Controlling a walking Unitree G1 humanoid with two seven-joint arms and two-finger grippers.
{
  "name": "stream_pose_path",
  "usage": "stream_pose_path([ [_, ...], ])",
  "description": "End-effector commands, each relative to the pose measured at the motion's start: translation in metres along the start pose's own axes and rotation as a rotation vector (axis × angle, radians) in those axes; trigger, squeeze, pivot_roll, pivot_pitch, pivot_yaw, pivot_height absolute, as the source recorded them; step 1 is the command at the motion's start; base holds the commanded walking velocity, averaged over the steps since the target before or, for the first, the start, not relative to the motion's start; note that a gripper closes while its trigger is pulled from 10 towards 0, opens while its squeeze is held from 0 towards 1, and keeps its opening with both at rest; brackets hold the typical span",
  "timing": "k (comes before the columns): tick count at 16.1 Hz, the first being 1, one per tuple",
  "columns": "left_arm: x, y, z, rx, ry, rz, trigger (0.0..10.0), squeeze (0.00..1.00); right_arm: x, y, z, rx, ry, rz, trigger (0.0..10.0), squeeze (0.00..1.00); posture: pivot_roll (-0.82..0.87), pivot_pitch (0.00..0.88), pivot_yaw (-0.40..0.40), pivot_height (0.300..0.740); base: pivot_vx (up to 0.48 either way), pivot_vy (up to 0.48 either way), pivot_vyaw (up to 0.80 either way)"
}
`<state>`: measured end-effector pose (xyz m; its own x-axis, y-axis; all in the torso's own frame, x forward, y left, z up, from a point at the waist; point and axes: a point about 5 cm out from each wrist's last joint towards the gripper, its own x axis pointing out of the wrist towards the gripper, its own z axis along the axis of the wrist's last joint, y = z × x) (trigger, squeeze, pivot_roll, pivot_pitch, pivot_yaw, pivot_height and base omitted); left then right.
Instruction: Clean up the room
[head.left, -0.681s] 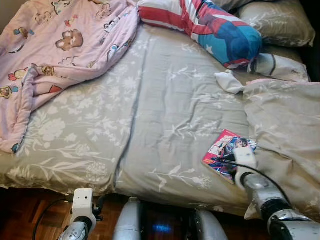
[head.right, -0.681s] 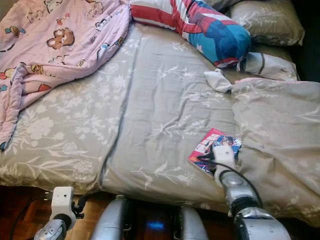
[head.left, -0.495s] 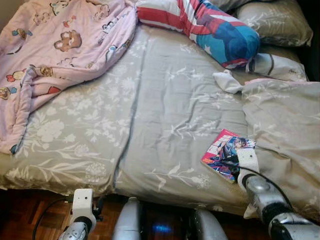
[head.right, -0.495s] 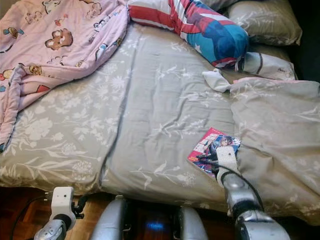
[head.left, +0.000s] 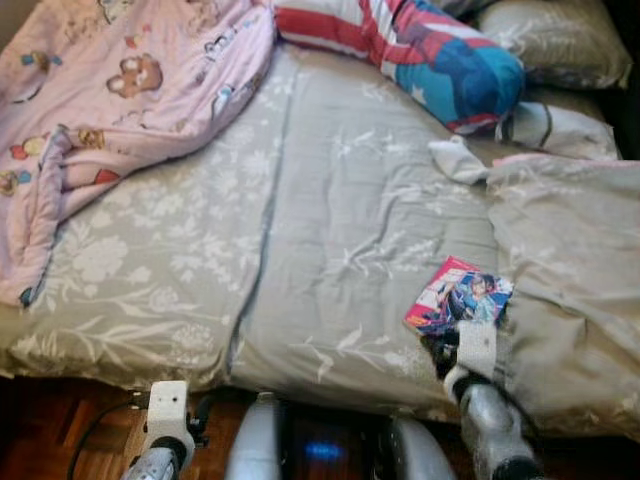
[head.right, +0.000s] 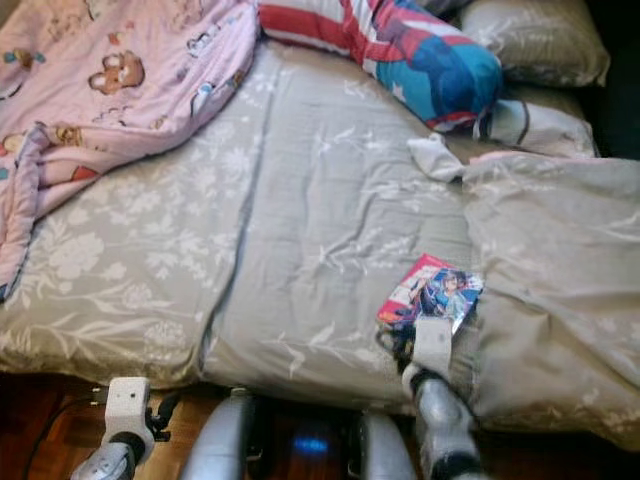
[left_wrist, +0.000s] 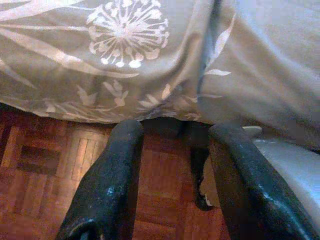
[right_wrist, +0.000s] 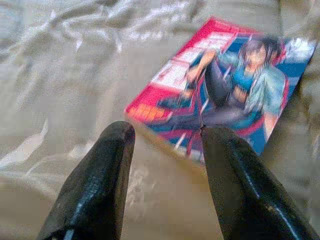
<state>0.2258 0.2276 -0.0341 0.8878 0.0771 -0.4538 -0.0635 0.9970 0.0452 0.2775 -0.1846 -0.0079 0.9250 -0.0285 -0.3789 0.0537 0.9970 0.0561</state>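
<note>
A comic book (head.left: 458, 296) with a red, pink and blue cover lies flat on the grey floral bedspread (head.left: 330, 210), near the bed's front edge and touching the rumpled grey duvet (head.left: 565, 270) heaped on the robot's right. It lies in the same spot as 0.7 s ago.

The right gripper (right_wrist: 165, 137) has pulled back toward the robot. Earlier its wrist lay over the book's near corner; now the wrist sits at the bed's front edge, just short of the book, and more of the cover shows. In the right wrist view the jaws stand open, with one black finger (right_wrist: 97, 175) over bare bedspread and the other over the book's near edge. Whether that finger touches the cover cannot be told; nothing is held.

The left gripper (left_wrist: 172, 170) hangs low beside the bed over the wooden parquet floor (left_wrist: 45, 165), jaws open and empty, as before.

Farther up the bed, a pink cartoon-print blanket (head.left: 120, 110) is bunched on the left, a red, white and blue pillow (head.left: 420, 50) lies across the head, grey pillows (head.left: 560, 40) sit behind it, and a small white cloth (head.left: 455, 158) rests near the duvet's top edge. The whole picture is slightly blurred.
</note>
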Motion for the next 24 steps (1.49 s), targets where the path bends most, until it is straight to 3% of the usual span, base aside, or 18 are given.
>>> stream_pose_path([
  [1,-0.006,-0.002,-0.014,0.007,0.054,-0.005,10.0,0.00,-0.006,-0.004,-0.010,0.009,0.021,-0.004,10.0,0.00,0.15,0.271,0.001,0.670,0.000,0.000,0.00],
  [21,-0.007,-0.007,-0.013,0.007,0.033,-0.025,10.0,0.00,-0.001,0.003,-0.003,0.029,0.001,-0.011,10.0,0.00,0.16,0.302,0.004,0.662,0.000,0.000,0.00],
  [24,-0.007,-0.006,-0.014,0.009,0.036,-0.023,10.0,0.00,0.002,0.007,0.002,0.026,-0.021,0.007,10.0,0.00,0.16,0.303,0.004,0.627,0.000,0.000,0.00],
])
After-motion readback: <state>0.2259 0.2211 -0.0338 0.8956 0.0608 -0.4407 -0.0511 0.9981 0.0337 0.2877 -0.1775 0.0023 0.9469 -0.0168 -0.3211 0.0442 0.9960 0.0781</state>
